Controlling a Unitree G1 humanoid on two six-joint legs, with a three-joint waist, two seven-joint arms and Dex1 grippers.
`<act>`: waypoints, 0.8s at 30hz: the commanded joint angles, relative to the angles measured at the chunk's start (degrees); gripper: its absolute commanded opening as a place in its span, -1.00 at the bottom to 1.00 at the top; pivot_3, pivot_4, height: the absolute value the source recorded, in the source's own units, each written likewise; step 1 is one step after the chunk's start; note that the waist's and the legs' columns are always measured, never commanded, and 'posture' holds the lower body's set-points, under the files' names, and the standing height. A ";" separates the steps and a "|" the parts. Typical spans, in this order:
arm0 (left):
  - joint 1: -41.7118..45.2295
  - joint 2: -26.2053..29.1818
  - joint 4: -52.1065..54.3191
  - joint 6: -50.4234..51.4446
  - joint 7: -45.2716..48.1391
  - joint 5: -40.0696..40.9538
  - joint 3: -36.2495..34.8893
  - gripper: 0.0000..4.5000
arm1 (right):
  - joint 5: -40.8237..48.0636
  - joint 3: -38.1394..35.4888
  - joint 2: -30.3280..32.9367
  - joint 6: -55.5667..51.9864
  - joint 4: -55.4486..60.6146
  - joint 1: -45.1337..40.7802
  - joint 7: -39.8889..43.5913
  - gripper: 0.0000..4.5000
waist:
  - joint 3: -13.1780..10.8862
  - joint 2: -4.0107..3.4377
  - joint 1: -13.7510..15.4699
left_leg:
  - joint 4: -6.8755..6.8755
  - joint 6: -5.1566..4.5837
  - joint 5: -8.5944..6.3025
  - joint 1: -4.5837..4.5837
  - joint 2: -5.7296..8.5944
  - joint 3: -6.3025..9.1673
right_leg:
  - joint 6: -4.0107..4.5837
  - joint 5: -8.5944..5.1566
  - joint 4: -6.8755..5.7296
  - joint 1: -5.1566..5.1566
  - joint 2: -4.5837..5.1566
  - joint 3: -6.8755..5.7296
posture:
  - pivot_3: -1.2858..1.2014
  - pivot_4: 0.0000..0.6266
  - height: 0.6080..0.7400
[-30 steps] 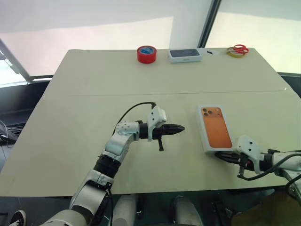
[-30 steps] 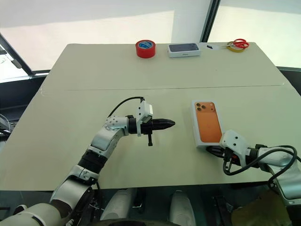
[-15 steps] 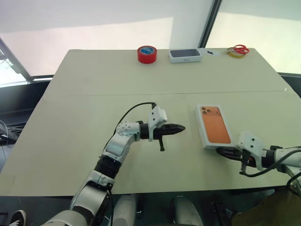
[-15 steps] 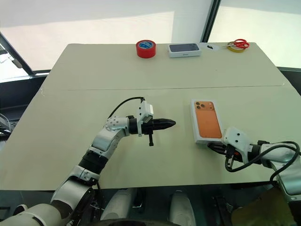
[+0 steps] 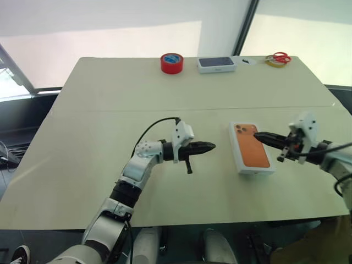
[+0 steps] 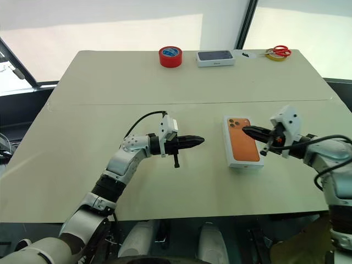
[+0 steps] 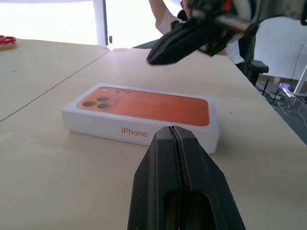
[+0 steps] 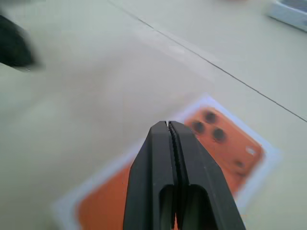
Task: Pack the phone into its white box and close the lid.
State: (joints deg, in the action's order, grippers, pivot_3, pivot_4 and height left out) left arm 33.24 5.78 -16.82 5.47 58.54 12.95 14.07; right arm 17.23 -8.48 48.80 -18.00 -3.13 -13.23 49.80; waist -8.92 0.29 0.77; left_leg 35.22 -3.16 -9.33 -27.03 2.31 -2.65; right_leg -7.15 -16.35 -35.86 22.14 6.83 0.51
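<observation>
Head pictures first: white cardboard lid with an orange phone printed on top (image 5: 251, 148) sits down over its box on the pale beige surface (image 5: 165, 93), lying flat on the robot's right side. The right gripper (image 5: 258, 135) hangs just over the camera end of that print, its two black fingers pressed together and holding nothing. The left gripper (image 5: 212, 146) hovers above the surface near the box, pointing at it, also pressed together and empty. Far away at the back edge lie a red roll of tape (image 5: 171, 62), a white box with a dark top (image 5: 216, 64), and red scissors on a yellow ring (image 5: 278, 58).

Left wrist picture: the lid (image 7: 144, 115) looks shut all the way down, with straight white walls and small orange letters on the long side. The black tips of the right gripper (image 7: 154, 57) float above it, not touching. The left gripper's (image 7: 173, 132) fingers meet in one thin line.

Right wrist picture: the orange print with three dark lens dots (image 8: 211, 143) lies just under the closed right gripper (image 8: 169, 127).

My guess is the box is stiff, light and smooth, so it may slide when pushed. The long side walls look like the best place to take hold. The top print is flat and gives nothing to pinch.
</observation>
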 commanded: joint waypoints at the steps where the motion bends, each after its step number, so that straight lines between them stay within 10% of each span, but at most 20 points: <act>1: 0.13 0.32 1.88 -1.09 -0.41 0.36 -0.50 -1.00 | -6.40 4.01 -1.60 5.46 -5.18 -1.55 -2.29 -0.98 | 0.00 -0.01 -0.02 | 0.00 0.00 0.00 -0.03 0.00 -0.02 | -0.01 0.00 -0.06 0.07 0.00 0.01 | 0.03 -0.52 0.97; 10: -2.44 5.78 5.33 8.42 -1.46 3.21 -3.23 -1.00 | -4.83 5.70 -3.13 2.44 -3.48 1.98 2.47 -0.98 | 0.03 0.02 -0.27 | -0.22 0.02 -0.02 0.76 -0.11 -0.02 | 0.00 -0.02 0.00 -0.71 -0.04 -0.05 | 0.03 -0.52 0.97; 13: -2.92 8.11 6.56 10.79 -1.95 4.37 -5.10 -1.00 | 1.96 1.09 -4.32 -2.63 -2.15 0.43 3.90 -0.60 | 0.02 0.01 -0.30 | -0.26 0.01 -0.02 0.75 -0.12 -0.01 | 0.00 -0.02 0.07 -0.70 -0.04 -0.05 | 0.03 -0.52 0.97; 20: -10.91 21.30 16.60 11.55 -1.03 6.04 -12.69 0.24 | 12.06 -9.97 0.26 -3.30 8.49 8.53 12.17 0.97 | -0.02 -0.06 -0.19 | -0.48 0.03 -0.01 0.49 -0.12 -0.06 | -0.02 -0.01 0.01 -0.28 -0.01 0.00 | 0.03 -0.52 0.97; 24: -16.98 28.21 23.47 16.58 -2.45 8.74 -19.38 0.96 | 14.22 -17.39 4.31 -2.73 10.90 16.70 17.96 1.00 | -0.03 -0.07 -0.08 | -0.53 0.04 -0.02 0.49 -0.12 -0.08 | 0.02 -0.02 0.17 -0.35 0.01 0.02 | 0.03 -0.52 0.97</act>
State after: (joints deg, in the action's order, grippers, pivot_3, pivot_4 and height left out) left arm 16.49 32.76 2.60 20.77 56.45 19.48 -1.91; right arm 29.66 -21.95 51.69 -20.90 5.68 2.37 65.30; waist -8.95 0.21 0.69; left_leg 34.56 -3.12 -9.35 -26.54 2.19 -2.78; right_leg -7.12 -16.37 -35.53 21.79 6.85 0.56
